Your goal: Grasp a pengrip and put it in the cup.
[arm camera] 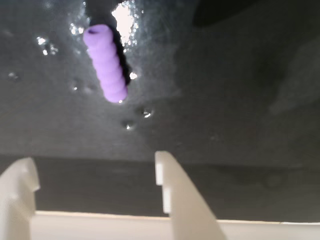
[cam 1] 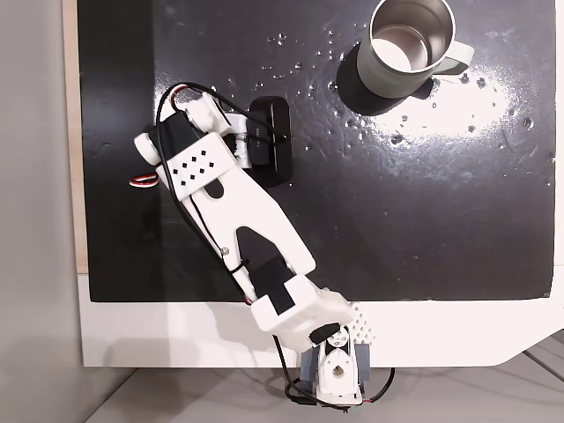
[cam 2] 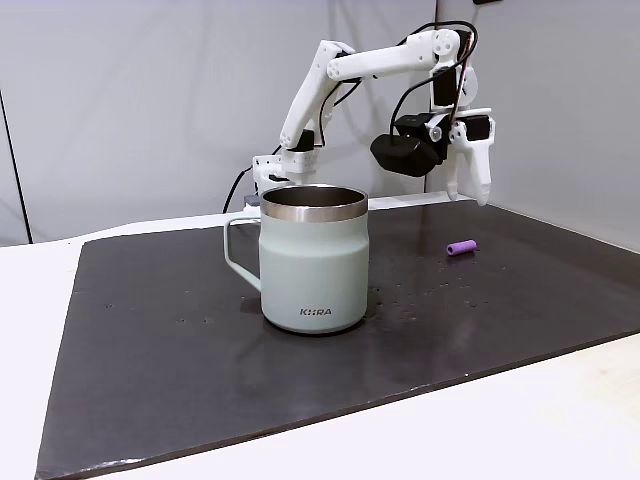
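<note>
Pengrip (arm camera: pixel 105 62), ribbed purple cylinder, lies on glossy black mat (arm camera: pixel 225 100); tool (arm camera: pixel 95 175) agape.

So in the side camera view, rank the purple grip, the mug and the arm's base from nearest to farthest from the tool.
1. Purple grip, on the mat below the tool.
2. Mug, front left.
3. Arm's base, behind, to the left.
</note>
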Robot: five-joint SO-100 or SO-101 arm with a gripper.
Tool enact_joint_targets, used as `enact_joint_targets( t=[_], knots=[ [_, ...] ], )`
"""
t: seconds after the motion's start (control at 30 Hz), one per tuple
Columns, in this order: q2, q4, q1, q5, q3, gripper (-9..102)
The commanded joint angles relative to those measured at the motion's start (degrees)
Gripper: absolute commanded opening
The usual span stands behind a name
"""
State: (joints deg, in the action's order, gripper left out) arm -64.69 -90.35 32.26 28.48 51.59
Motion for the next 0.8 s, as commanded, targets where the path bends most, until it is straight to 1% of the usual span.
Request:
enact_joint_targets(
  t=[0.0, 0.63, 0.73, 0.77],
  knots=[
    [1.9, -1.0, 0.8, 0.9, -4.8, 24],
    [22.7, -3.2, -3.7, 3.3, -18.5, 24],
    [24.1, -3.3, -3.5, 3.0, -20.2, 22],
    [24.3, -3.5, -3.4, 3.0, -20.4, 20]
  ],
)
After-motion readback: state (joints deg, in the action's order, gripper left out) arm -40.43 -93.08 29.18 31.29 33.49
